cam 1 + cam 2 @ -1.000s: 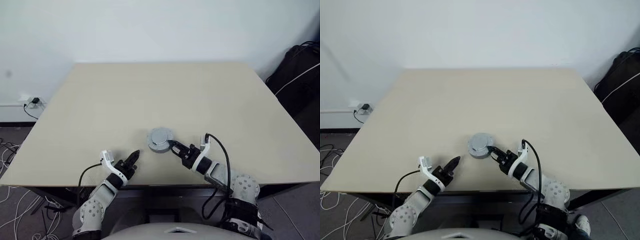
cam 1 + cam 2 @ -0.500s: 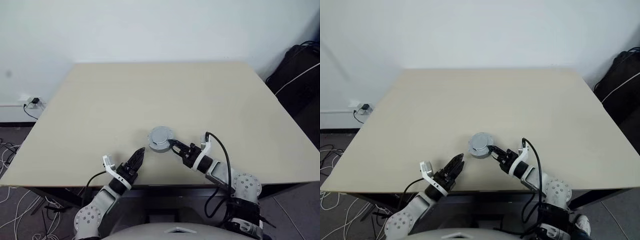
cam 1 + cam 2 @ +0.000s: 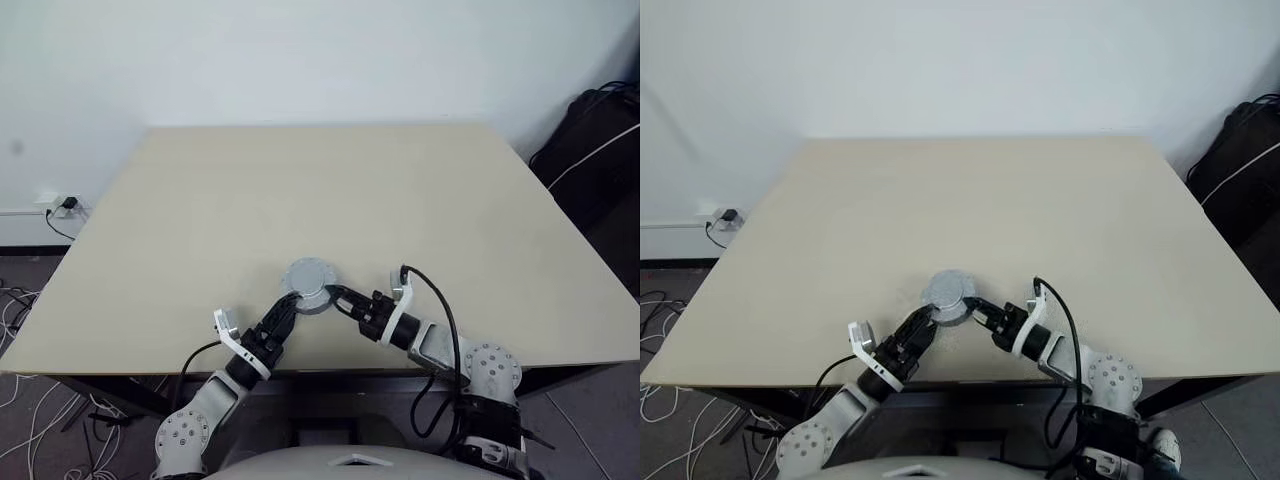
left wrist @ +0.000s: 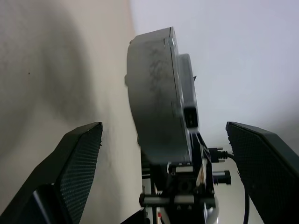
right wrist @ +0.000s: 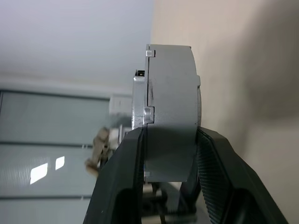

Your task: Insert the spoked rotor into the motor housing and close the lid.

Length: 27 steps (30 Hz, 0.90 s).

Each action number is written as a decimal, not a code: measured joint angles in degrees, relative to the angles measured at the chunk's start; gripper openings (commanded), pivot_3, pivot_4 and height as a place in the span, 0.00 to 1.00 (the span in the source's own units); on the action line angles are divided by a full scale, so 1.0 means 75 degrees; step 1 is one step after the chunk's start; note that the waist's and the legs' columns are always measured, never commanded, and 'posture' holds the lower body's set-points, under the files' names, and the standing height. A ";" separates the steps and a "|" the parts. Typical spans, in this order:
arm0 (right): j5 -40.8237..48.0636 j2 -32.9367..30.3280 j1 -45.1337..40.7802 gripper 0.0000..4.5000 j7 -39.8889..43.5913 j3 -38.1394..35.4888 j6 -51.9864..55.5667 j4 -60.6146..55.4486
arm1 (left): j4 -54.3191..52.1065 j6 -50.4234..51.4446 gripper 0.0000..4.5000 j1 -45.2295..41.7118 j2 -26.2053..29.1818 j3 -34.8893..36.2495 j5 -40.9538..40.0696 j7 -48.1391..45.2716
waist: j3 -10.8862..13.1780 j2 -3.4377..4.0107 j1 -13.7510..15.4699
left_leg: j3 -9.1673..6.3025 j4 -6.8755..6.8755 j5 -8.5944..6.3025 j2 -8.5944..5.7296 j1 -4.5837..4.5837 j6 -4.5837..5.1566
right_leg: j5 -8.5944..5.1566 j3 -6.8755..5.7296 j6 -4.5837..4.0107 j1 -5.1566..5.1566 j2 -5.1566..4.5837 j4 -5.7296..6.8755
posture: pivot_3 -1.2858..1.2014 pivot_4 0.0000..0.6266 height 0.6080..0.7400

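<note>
Two claws flanking motor housing (image 3: 306,283)

One table (image 3: 400,190) is being counted. One housing (image 3: 309,284), with one lid (image 3: 948,288) closed on it, is being held up by the right gripper at 6 o'clock over the table, near the front edge. Two grippers are being counted: the left gripper (image 3: 283,314) at 7 o'clock of the housing, and the right gripper (image 3: 335,296) at 4 o'clock of it. One wall socket (image 3: 62,204) is being seen at 9 o'clock, off the table. One dark bag (image 3: 595,150) is being seen at 3 o'clock.
</note>
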 measured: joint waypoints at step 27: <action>0.0503 -0.0344 0.0236 0.29 -0.0022 0.0675 0.0000 -0.0145 | 0.0035 -0.0205 0.50 -0.0008 0.0001 -0.0143 -0.0516 0.0203 | -0.0008 -0.0003 0.0008 | 0.0014 0.0047 -0.0002 0.0002 0.0000 0.0004 | 0.0004 0.0002 0.0001 0.0014 0.0002 0.0010 | 0.52 0.00 1.00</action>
